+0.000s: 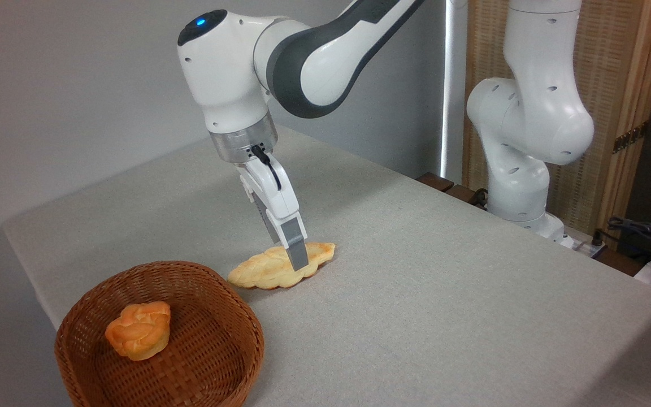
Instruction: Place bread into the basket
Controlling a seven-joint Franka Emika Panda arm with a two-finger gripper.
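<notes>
- Grey cloth covers the table (444,294).
- Arm bends down from upper right, gripper (294,257) tilted onto the bread (269,270); whether its fingers pinch it, I cannot tell.
- Bread lies just right of the basket (218,362), which holds a bun (138,329).

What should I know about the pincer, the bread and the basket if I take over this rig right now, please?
Pincer: lowered onto the middle of the bread; whether it is shut on it cannot be told from this view.
Bread: lying flat on the table, just beside the basket, outside it.
Basket: at the near left corner, already holding a small bun.
Done: approach to the loaf.
Left: grip (unless already made), lift, carry over, drop in the basket.
</notes>
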